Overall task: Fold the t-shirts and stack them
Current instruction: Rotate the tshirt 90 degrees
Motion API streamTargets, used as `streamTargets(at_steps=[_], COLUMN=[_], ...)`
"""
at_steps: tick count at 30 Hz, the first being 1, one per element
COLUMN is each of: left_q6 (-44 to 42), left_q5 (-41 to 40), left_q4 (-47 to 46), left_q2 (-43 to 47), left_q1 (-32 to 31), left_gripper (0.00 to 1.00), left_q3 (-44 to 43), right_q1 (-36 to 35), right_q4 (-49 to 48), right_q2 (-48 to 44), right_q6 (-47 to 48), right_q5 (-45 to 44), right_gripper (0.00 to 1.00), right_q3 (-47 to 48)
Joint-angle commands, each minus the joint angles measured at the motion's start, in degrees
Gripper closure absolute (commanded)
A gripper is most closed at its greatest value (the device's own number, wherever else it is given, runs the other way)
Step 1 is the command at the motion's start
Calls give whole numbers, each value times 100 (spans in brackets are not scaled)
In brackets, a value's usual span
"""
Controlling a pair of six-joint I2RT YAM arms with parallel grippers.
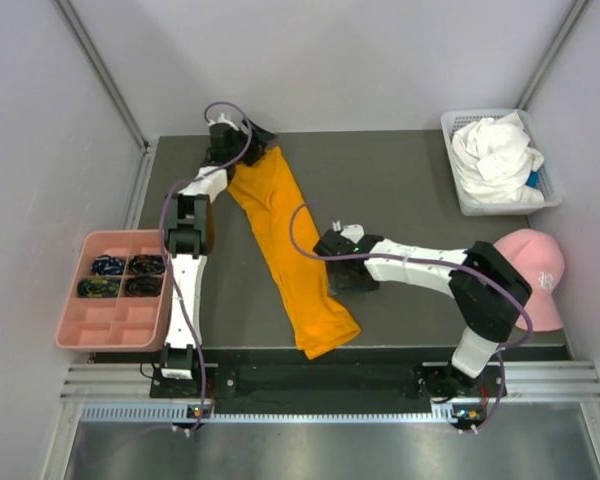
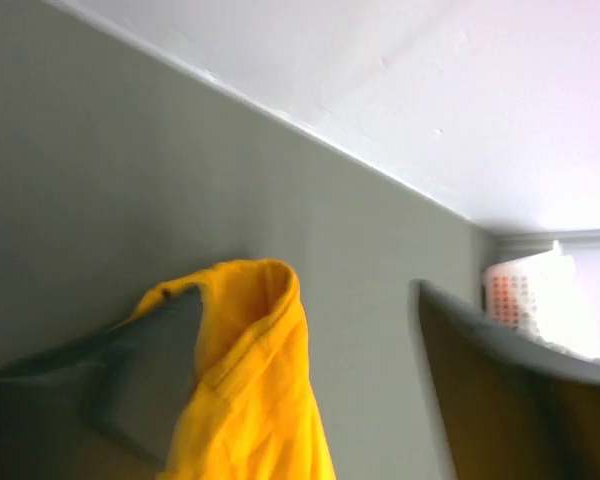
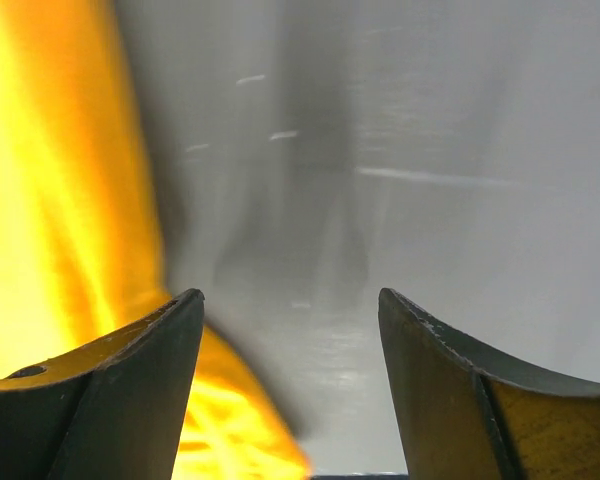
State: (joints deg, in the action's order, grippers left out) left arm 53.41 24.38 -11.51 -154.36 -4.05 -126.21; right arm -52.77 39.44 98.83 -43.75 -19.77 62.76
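We see the orange t-shirt [image 1: 285,240] lying on the dark bench [image 1: 410,185] as one long, narrow strip. It runs on a slant from the far left corner down to the near edge around the middle, where its lower end spreads into a crumpled fold. The left arm [image 1: 185,235] reaches to the far end of that strip, and the left jaws stand wide apart there. In the left wrist view, a bunched orange hem is draped against one finger [image 2: 145,375], while the other finger [image 2: 500,400] stands well clear of the cloth with bare bench between them. The right arm [image 1: 420,268] stretches across from the right, and its head sits just beside the right edge of the strip, about two thirds of the way down. The right jaws are also spread wide and hold nothing. In the right wrist view we see bare bench in the gap, and the orange cloth passes behind and under the finger on the left of that view [image 3: 110,400]. The white t-shirt [image 1: 495,155] lies crumpled in a white basket [image 1: 508,208] at the far right corner, well apart from both arms. A pink cap [image 1: 535,272] rests at the right edge of the bench, behind the right arm's elbow. Off the left edge sits a pink tray [image 1: 105,328] with dark coiled items in four of its compartments.
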Motion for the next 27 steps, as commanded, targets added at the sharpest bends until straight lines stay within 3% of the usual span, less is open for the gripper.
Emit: streamTargets(at_steps=[1,8,14,22,27], left_q6=[-269,-489,-541,-1060,-1201], left_q5=[-443,-522,-399,-803,-1110], left_q4=[-114,-37,-62,8,122], left_q2=[1187,2252,3473,5213,5907], left_q1=[660,950,924,687,423], left_gripper=[1,1,1,1,1], left_q3=[509,1274,2591,4822,5571], right_q1=[704,1619,2227,2755,2764], right_q4=[-173,-718,-1122,-1228,-1053], right_q2=[-715,-304,715,2245,3194], right_q6=[138,1094,1789,2695,3214], right_q5=[-282,-27,622,2459,3451], right_gripper=[29,28,28,26,25], right_q3=[-255,428,1966,4137,5313])
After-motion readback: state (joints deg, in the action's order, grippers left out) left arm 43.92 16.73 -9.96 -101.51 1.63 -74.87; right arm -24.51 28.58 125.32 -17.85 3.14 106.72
